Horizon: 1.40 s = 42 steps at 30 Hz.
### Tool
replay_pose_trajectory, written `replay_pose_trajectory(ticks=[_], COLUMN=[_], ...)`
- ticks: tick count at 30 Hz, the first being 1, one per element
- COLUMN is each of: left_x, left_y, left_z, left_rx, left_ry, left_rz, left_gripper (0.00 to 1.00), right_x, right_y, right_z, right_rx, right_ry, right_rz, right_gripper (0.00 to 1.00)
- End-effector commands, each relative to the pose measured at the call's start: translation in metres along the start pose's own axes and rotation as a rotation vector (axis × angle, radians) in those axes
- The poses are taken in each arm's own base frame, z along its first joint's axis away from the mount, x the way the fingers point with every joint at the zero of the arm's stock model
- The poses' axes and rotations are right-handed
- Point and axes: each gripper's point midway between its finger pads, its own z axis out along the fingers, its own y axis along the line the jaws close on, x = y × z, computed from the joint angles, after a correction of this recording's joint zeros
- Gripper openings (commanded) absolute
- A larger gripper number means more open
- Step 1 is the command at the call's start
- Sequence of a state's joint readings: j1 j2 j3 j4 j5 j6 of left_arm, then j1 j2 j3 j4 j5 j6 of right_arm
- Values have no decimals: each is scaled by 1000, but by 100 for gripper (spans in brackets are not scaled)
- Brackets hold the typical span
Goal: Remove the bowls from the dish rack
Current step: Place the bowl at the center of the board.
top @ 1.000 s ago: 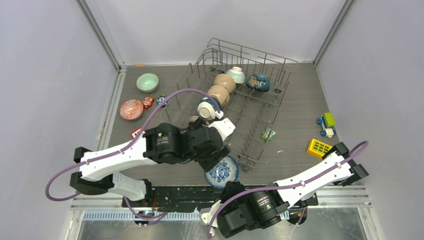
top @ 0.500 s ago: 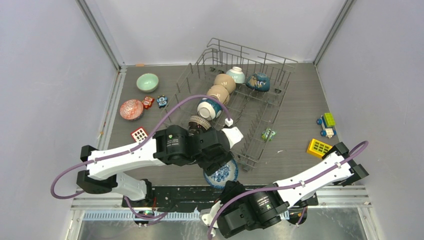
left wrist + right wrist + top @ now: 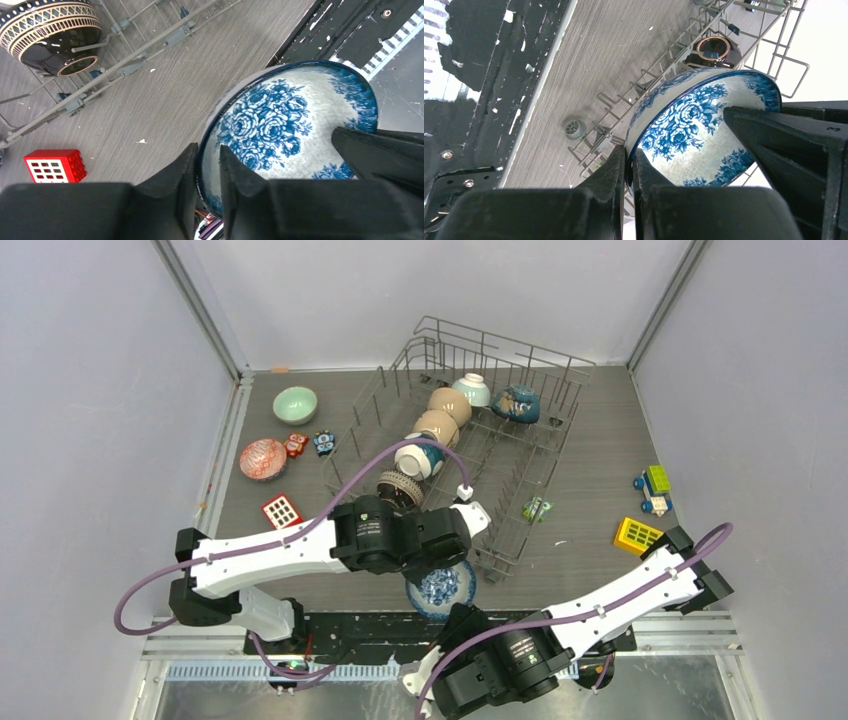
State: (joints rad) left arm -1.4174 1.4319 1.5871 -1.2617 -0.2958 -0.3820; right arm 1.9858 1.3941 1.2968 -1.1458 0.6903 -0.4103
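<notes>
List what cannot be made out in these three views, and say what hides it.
- Left wrist: whether the left claw grips the floral bowl at its rim; the claw itself covers the contact.
- Left wrist: ribbed bowl, cut off by the top-left corner.
- Top view: far part of the floral bowl, under the left arm.
- Top view: small green toy, too small to identify.
- Right wrist: floral bowl's lower edge, behind the right claw.

9 bowls (image 3: 295, 405) (6 racked), 1 rack (image 3: 512, 490)
</notes>
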Motion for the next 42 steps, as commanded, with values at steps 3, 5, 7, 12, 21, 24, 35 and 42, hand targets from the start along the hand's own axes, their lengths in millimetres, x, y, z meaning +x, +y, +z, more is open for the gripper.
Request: replay_pose_trajectory(ticks=[3,5,7,12,21,24,35,42], left_x=[-9,-9,-10,-14,-20,-21,-28,-2], left_y=[-7,-6,-5,-3,14,26,131,174], left_z=[-5,-6,-7,-10,-15,-17,-60,-90], left_rx=[37,32,26,22,-50,-92,-226,-377], left_ry=[-52,-55,-63,-98,-173,-188,-437,-543], left_rz=[-37,-42,-51,-77,-151,-205,-648,-801], left_gripper=[3,0,0,0,0,0,0,0], right_x=[-3,-3,-3,-5,-15,-25,-63,-3], right_y=[-24,-24,-23,-21,-26,-33,-104,-216], right_z=[-12,-12,-11,-10,-14,-20,-56,-76], right_rx=[82,84,84,82,92,99,242,368], right_ry=[-17,-16,-16,-19,-65,-109,-425,-677], right_rz=[10,8,8,20,106,169,677,1416], right_gripper=[1,1,1,1,65,76,96,94])
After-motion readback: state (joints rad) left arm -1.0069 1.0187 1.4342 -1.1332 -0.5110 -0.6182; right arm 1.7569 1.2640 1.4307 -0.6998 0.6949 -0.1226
